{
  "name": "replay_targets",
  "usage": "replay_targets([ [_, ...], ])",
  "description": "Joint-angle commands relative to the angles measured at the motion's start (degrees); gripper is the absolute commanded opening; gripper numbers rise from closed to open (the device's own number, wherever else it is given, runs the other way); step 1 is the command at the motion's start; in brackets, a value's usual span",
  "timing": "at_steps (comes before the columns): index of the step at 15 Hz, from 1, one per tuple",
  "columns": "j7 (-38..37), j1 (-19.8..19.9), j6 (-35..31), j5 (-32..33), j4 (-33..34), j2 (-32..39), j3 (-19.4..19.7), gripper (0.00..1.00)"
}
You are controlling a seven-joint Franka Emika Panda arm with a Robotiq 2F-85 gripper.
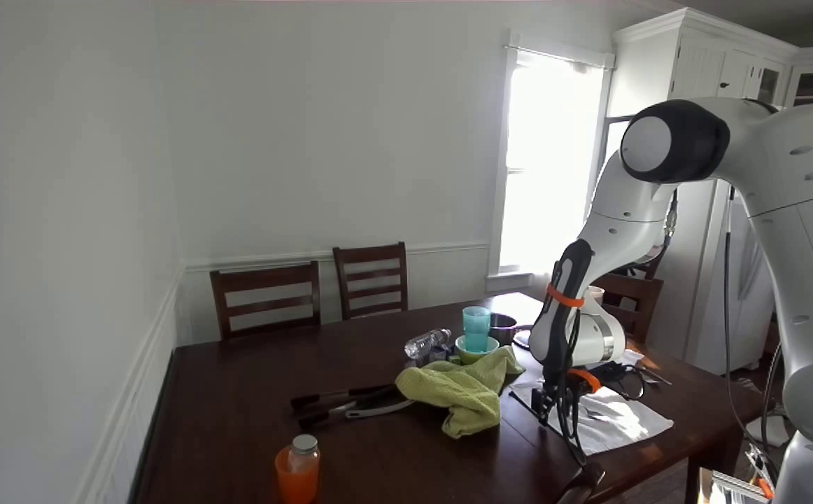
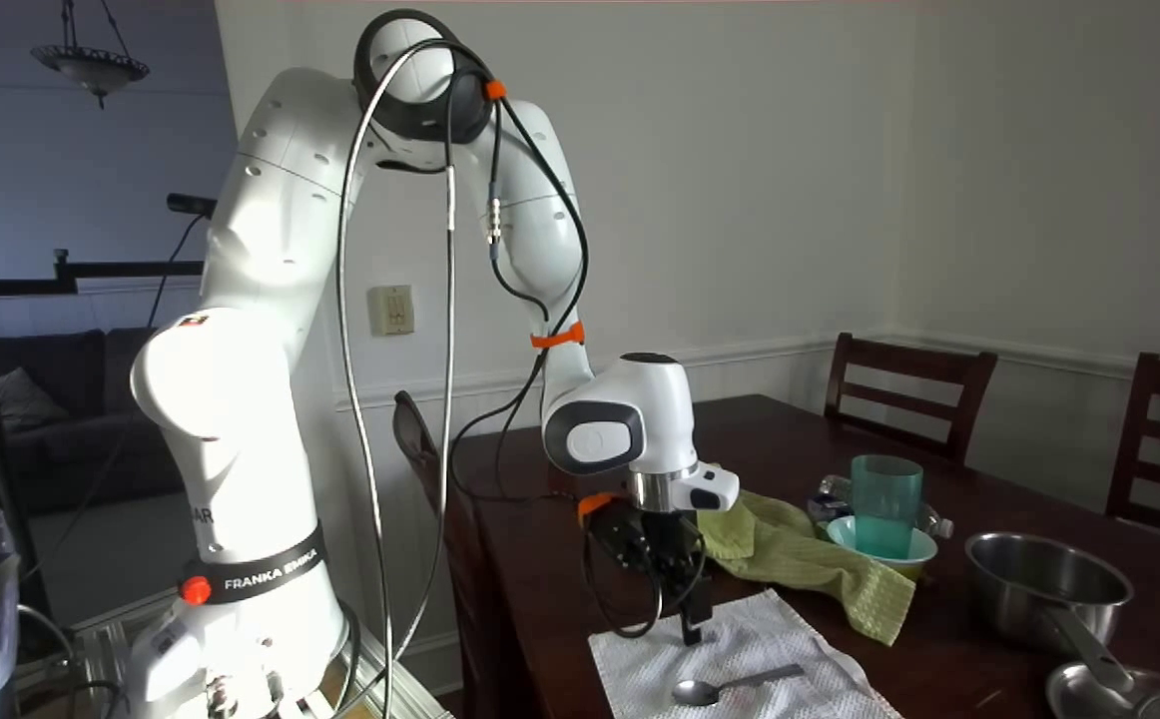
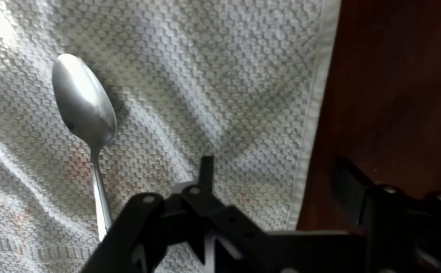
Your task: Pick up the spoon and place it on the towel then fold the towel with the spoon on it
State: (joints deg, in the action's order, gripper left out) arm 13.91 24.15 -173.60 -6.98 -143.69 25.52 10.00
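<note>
The white textured towel (image 1: 616,428) lies flat and slightly wrinkled on the dark table, in both exterior views (image 2: 640,664) and the wrist view (image 3: 220,68). The silver spoon (image 3: 85,102) lies on the towel, left of my gripper in the wrist view. The spoon (image 2: 698,692) also shows in an exterior view. My gripper (image 3: 274,163) is open and empty, pointing down at the towel's edge. One finger is over the towel and the other over bare table beyond the hem. Whether the fingertips touch anything I cannot tell. The gripper also shows in both exterior views (image 1: 545,409) (image 2: 692,624).
A crumpled green cloth (image 1: 459,392) lies beside the towel. Behind it stand a bowl with a teal cup (image 2: 884,504) and a plastic bottle (image 1: 426,343). A metal pot (image 2: 1044,589), dark-handled utensils (image 1: 350,406) and an orange cup (image 1: 298,479) are also on the table.
</note>
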Motion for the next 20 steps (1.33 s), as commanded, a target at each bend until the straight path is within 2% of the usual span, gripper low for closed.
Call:
replay_targets([
  [1, -2.42, -1.03, -1.36, 2.49, 0.23, 1.23, 1.49, 0.47],
  [4, -3.11, -2.05, -1.04, 3.35, 0.40, 1.17, 2.65, 0.28],
  [8, -3.21, -4.27, 0.03, 5.79, 0.43, -0.29, 7.02, 0.01],
  [13, -3.00, -4.30, -0.04, 7.79, 0.50, -2.51, 10.99, 0.01],
  [17, -2.36, -2.63, -0.67, 7.69, 0.23, -4.87, 11.57, 0.01],
  [20, -1.13, -0.58, -2.32, 7.34, -0.41, -5.74, 10.49, 0.01],
])
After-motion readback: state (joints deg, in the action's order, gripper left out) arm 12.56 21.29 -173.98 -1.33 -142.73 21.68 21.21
